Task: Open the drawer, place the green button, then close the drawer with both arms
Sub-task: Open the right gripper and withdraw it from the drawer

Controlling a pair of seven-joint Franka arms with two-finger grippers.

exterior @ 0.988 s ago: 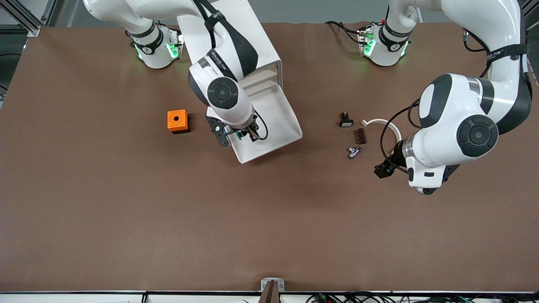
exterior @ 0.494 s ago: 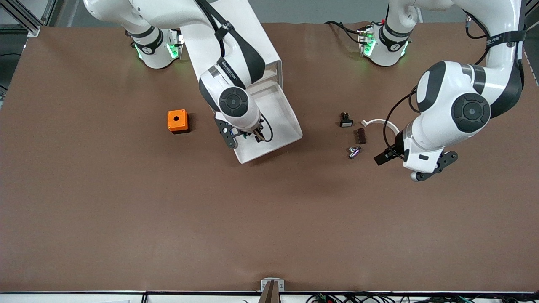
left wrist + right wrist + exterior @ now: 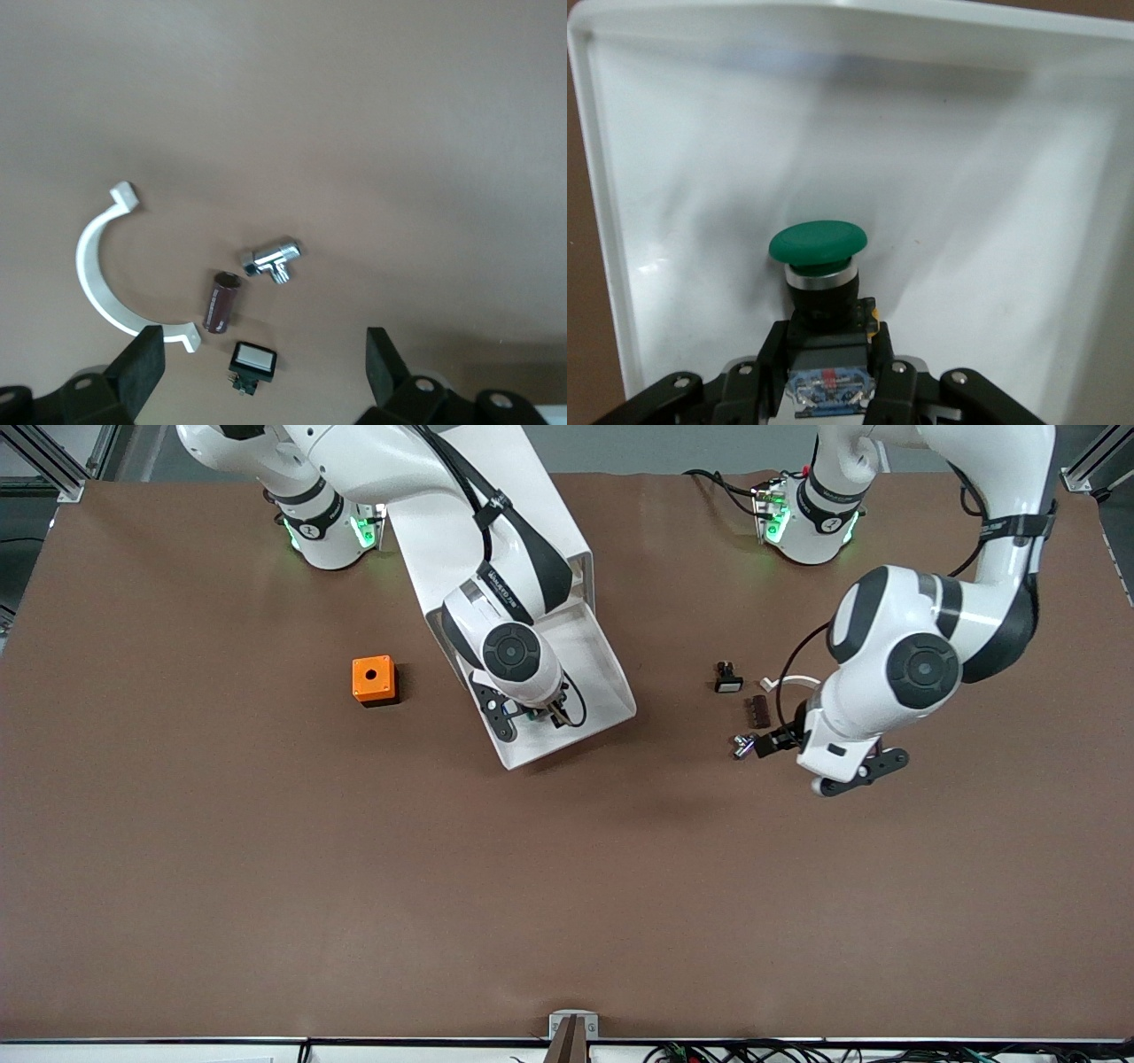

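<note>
Even, diffuse light falls from overhead on the brown surface, leaving it bright without hard edges. My arms cast only soft, faint shadows on it, one smudge just nearer the front camera than the drawer. Green indicator lamps glow at both my bases. In my right wrist view the drawer's white plastic carries grey streaks of shadow and mild sheen, and the button is sharp. My left wrist view is softer: the white clip is slightly hazy, and my left pincer fingertips blur darkly at the picture's edge.
</note>
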